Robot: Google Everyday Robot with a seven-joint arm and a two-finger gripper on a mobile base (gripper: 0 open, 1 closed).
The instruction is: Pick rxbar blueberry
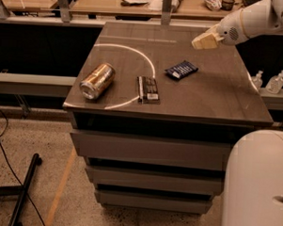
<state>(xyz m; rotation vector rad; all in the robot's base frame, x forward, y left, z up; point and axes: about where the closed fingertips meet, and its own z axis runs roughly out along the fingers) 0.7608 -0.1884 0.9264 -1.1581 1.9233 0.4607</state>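
Observation:
The rxbar blueberry (181, 69) is a small flat navy-blue bar with white lettering, lying on the dark table top (213, 97) right of centre. My gripper (204, 42) hangs in the air above the table's far right part, up and to the right of the bar, and holds nothing. It does not touch the bar.
A longer black bar with a white label patch (148, 89) lies near the middle front. A gold can (97, 80) lies on its side at the front left. A white arc is painted on the top. Two clear bottles (268, 82) stand on a ledge at the right. My white base (258, 186) fills the lower right.

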